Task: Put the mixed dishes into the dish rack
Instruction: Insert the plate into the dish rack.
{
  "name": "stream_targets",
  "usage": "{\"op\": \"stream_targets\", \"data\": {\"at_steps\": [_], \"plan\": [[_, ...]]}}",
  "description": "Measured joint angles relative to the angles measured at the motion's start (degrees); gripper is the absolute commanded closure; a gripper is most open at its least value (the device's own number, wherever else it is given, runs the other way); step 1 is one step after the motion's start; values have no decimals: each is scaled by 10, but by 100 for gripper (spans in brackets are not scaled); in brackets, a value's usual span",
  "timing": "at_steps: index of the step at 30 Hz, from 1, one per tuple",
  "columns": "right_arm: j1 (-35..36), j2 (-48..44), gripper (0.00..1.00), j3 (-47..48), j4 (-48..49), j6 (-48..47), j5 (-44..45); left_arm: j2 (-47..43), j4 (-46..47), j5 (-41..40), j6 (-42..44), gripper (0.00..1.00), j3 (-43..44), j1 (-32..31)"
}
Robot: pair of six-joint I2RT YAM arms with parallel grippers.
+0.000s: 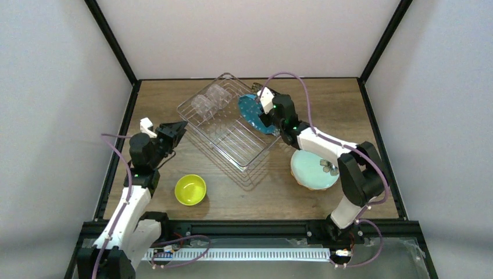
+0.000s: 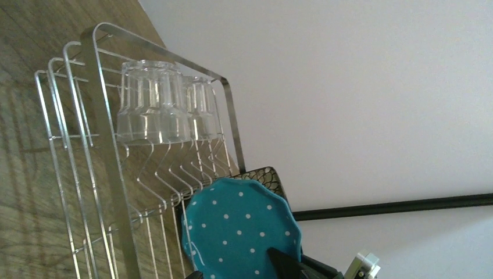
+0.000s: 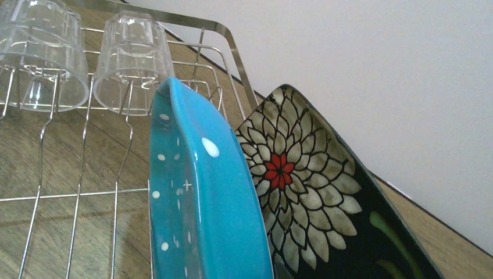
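The silvery wire dish rack (image 1: pixel 232 139) lies at an angle mid-table. Two clear glasses (image 1: pixel 203 104) stand upside down at its far left corner. My right gripper (image 1: pixel 264 116) is shut on the rim of the teal white-dotted plate (image 1: pixel 250 109), held on edge over the rack's right end. Just behind it leans the black square floral plate (image 3: pixel 302 192). The round mint flower plate (image 1: pixel 311 168) lies flat on the table under my right arm. The yellow-green bowl (image 1: pixel 190 189) sits near the front. My left gripper (image 1: pixel 177 131) hangs open and empty beside the rack's left edge.
In the left wrist view the rack's rim (image 2: pixel 99 116), glasses (image 2: pixel 148 102) and teal plate (image 2: pixel 238 229) take up the left and lower middle. Black frame posts and white walls close in the table. The rack's middle wires (image 3: pixel 81 192) carry nothing.
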Motion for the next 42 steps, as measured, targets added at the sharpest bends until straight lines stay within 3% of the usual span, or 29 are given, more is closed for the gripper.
{"op": "stream_targets", "data": {"at_steps": [11,13,14,16,20,23,42], "plan": [[6,5,99,-43,66,20,24,-14,2,-3,17,5,-32,0],[7,5,86,-50,79,23,26,-17,4,-3,18,5,-38,0],[8,5,68,-52,82,24,27,-18,4,-3,18,5,-40,0],[8,5,48,-53,84,25,30,-18,4,-3,18,5,-42,0],[11,6,29,-53,76,34,37,-23,4,-4,18,5,-43,0],[12,10,21,-50,62,36,48,-24,4,-6,16,5,-43,0],[5,20,16,39,24,57,89,-49,-31,-28,9,5,-40,0]]}}
